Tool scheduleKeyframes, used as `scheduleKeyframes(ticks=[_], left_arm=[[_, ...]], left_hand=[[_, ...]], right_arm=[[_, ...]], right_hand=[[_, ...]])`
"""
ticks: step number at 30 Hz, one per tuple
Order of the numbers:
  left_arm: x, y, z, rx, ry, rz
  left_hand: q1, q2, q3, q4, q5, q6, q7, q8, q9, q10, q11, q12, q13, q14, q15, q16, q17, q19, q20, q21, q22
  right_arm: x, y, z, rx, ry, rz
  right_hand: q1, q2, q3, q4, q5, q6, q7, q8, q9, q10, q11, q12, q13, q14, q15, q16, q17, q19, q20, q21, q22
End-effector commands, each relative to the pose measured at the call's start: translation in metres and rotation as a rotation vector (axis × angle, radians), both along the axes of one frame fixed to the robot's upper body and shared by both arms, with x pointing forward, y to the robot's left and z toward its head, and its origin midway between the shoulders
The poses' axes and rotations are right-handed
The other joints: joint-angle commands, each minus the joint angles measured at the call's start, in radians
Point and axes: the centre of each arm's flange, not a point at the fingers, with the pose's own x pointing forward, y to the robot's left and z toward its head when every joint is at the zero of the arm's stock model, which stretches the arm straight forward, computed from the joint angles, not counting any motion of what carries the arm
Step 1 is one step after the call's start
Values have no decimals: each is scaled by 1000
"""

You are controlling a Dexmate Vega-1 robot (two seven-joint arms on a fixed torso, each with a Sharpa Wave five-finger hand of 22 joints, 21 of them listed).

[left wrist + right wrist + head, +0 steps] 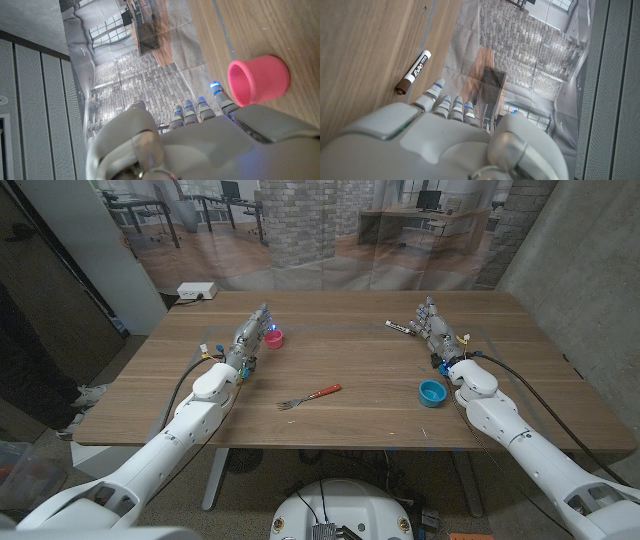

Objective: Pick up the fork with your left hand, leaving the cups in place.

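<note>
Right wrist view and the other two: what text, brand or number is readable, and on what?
"EXPO": on the white barrel of the marker lying on the table.
The smaller print beside it is too blurred to read.
Pink cup, blue cup, fork: no text.

A wooden bench (350,420) with a pale grain is seen in a room closed off at the back by a printed backdrop (330,235) — an office scene with a brick column (297,220), desks and monitors is pictured on it. A grey concrete wall (580,270) is seen at one side, and a pale panel (90,260) at the other. A white box (197,290) is set near the bench's far corner — against the backdrop's foot. The light is even and dim.
</note>
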Motion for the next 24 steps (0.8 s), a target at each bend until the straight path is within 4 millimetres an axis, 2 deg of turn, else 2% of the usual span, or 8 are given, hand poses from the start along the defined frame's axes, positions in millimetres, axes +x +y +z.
scheduleKeyframes(ticks=[1,4,6,8,11,13,17,24], left_arm=[[-6,4,-2,12,-26,12],[-6,3,-3,7,-29,11],[-5,2,-2,10,-36,16],[-6,1,0,23,-42,17],[-6,0,3,39,-47,23],[-7,0,4,48,-48,32],[-9,1,8,75,-54,65],[-13,1,12,117,-59,128]], left_hand=[[8,0,3,2,4,3,5,4,1,5,5,4,1,1,8,7,4,-8,5,5,3],[6,0,6,1,3,10,1,4,2,5,6,2,1,2,6,6,3,-7,8,5,3],[-6,-1,20,-2,-5,102,43,29,10,13,8,-6,3,7,8,3,1,-2,10,0,2],[-9,-2,25,-3,-7,123,54,34,13,14,14,-9,3,11,9,3,1,0,10,-1,2],[-6,-11,39,-18,-11,38,8,-7,14,13,15,-19,4,12,8,-2,-1,3,15,-6,2],[-5,-17,41,-23,-13,11,-7,-18,13,13,17,-22,4,12,9,-3,-1,3,17,-8,1],[-4,-25,40,-29,-14,2,-10,-21,12,14,16,-24,5,14,12,-3,-2,0,20,-11,1],[4,-67,29,-54,-20,4,-6,-16,10,32,18,-23,6,31,27,1,-2,-1,48,-19,0]], right_arm=[[-10,2,-10,0,12,-14],[-11,4,-11,1,13,-12],[-11,4,-11,0,13,-14],[-11,3,-11,2,11,-16],[-11,2,-11,6,9,-16],[-11,2,-11,6,10,-16],[-10,1,-15,10,15,-16],[-8,-2,-20,17,25,-17]], right_hand=[[11,-1,1,6,4,1,4,4,3,-1,7,2,5,-7,-1,5,2,9,0,5,2],[10,0,1,6,4,2,3,3,3,-1,6,0,5,-7,0,5,2,9,0,4,2],[10,0,1,6,4,2,4,2,3,-1,7,0,5,-7,0,5,2,8,0,4,2],[9,0,1,6,4,2,4,1,3,-2,7,-1,5,-6,0,5,1,8,-1,4,2],[9,0,0,5,4,2,4,-1,3,-2,8,-3,5,-6,0,5,1,8,0,4,2],[9,0,0,5,3,2,4,-2,3,-2,10,-4,5,-6,1,5,1,8,-1,4,2],[9,-1,0,4,3,2,5,-4,3,-2,10,-6,5,-6,1,4,0,8,-1,4,2],[10,-1,0,2,3,3,6,-8,3,0,10,-8,5,-6,2,4,0,8,1,4,2]])
